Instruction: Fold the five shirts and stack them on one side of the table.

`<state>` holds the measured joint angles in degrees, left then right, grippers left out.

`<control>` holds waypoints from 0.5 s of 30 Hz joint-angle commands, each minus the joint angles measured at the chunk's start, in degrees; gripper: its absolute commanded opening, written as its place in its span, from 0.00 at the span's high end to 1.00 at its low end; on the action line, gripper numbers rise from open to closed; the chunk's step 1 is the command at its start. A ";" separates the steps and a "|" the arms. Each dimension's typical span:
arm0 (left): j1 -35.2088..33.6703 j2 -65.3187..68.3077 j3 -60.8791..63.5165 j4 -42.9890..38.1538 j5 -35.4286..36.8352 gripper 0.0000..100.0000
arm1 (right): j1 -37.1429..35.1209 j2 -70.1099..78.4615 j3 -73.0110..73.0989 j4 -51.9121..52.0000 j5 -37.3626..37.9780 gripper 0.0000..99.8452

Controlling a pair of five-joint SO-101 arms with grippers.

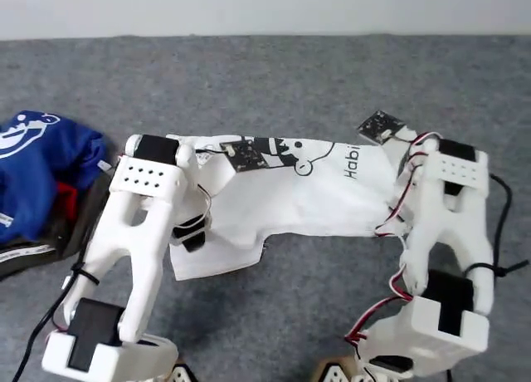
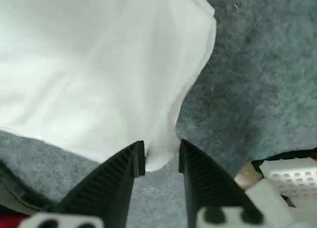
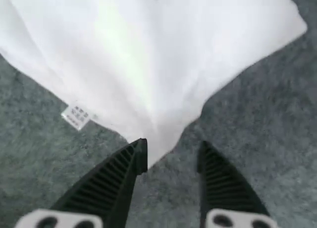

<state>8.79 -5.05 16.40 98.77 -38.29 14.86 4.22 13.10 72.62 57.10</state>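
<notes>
The white shirt (image 1: pixel 307 195) lay spread across the middle of the grey table (image 1: pixel 332 315), its long side running left to right and a black print (image 1: pixel 265 152) along its far edge. A flap at its near left corner reached a little nearer than the rest of the hem.

The left gripper (image 2: pixel 161 156) stood over the shirt's left end. Its jaws were released with a narrow gap between them, and a corner of white cloth lay in that gap. I could not tell whether the cloth touched either finger.

The right gripper (image 3: pixel 171 156) stood at the shirt's right end. Its jaws were also released and set wider apart. The cloth's edge came just up to one finger (image 3: pixel 138 156), while the other finger was over bare table. A small label (image 3: pixel 77 116) stuck out from the shirt's edge beside this gripper.

A blue shirt (image 1: pixel 37 162) lay bunched at the table's left edge, well apart from the white one. It sat on a heap with some red cloth (image 1: pixel 66 201) and darker cloth beneath it.
</notes>
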 commanded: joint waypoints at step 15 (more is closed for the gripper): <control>-3.52 -23.65 -0.75 -2.81 10.29 0.98 | -5.32 -0.66 -15.38 13.76 -8.35 0.88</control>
<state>8.00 -23.16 16.40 98.51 -32.31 13.27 4.22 0.88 84.04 52.62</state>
